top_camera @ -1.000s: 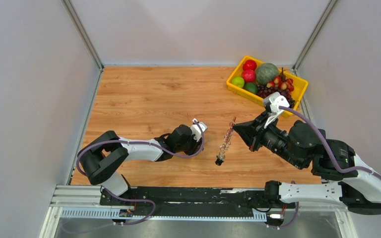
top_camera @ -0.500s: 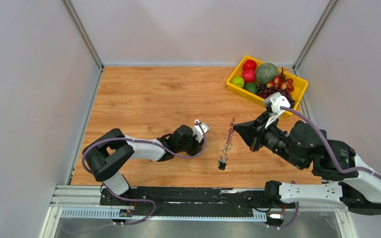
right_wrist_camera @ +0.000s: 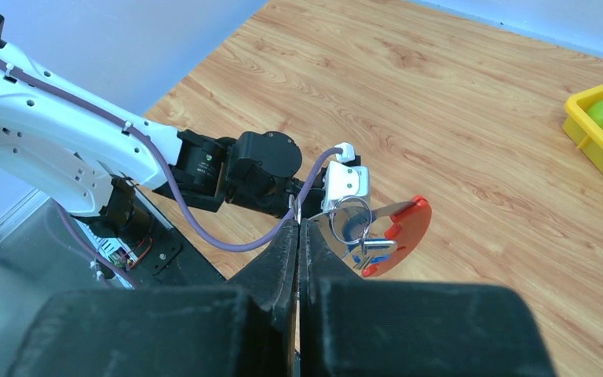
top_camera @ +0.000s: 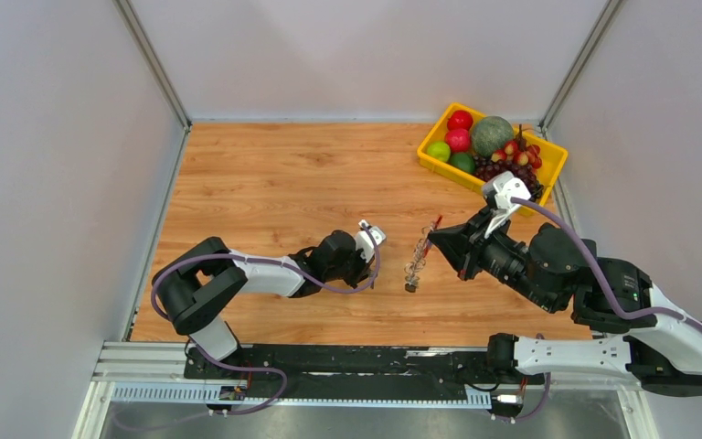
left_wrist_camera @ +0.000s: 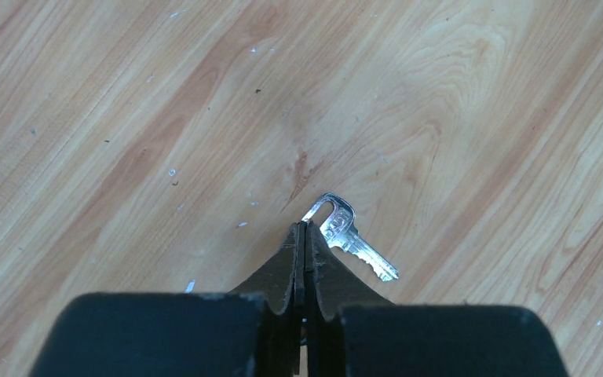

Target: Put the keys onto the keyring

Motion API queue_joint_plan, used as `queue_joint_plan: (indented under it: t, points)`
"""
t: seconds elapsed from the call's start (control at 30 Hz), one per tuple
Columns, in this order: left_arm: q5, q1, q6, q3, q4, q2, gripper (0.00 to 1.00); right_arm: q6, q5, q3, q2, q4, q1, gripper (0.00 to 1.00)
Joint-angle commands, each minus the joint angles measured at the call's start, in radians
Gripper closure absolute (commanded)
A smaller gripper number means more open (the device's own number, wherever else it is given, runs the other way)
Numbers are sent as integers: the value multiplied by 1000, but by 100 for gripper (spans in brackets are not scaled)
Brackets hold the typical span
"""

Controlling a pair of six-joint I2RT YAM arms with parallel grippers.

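Currently, progress: mid-task. One silver key [left_wrist_camera: 349, 236] lies loose on the counter [top_camera: 265, 183] and is not on the keyring [right_wrist_camera: 377, 228] yet.
Done so far: the keyring is held up off the counter. A blue-and-silver piece [right_wrist_camera: 359, 236] hangs at its wire loop, likely a key already on, but I can't confirm.
Left gripper [left_wrist_camera: 305, 229]: jaws closed, tips down at the counter.
Key vs left gripper: the key head touches the tip on its right side and the blade points away to the right, flat on the wood. I cannot tell whether the head is actually pinched.
Right gripper [right_wrist_camera: 300, 226]: closed, clamping the keyring, with the red curved part [right_wrist_camera: 402, 224] sticking out to the right.
Keyring position: in the top view it hangs between the two arms, near the left arm's wrist but apart from it.
Left to do: probably secure the key, lift it, and thread its head onto the loop.
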Motion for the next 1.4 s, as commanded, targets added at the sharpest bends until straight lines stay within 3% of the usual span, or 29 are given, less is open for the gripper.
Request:
queue_joint_plan:
  t: [0.0,0.67,1.07,1.37]
  points:
    - [3,2,13,-6,50,-37,100,-9,-16,9,-2,55,2,100]
    - [208,1,-57,9,-128,-599,100,-130,-177,81,55,27,2,100]
    - [460,0,-117,94,-199,-743,100,-190,-250,79,77,45,3,100]
    - [452,0,-70,198,-322,-833,100,-268,-246,62,109,64,2,100]
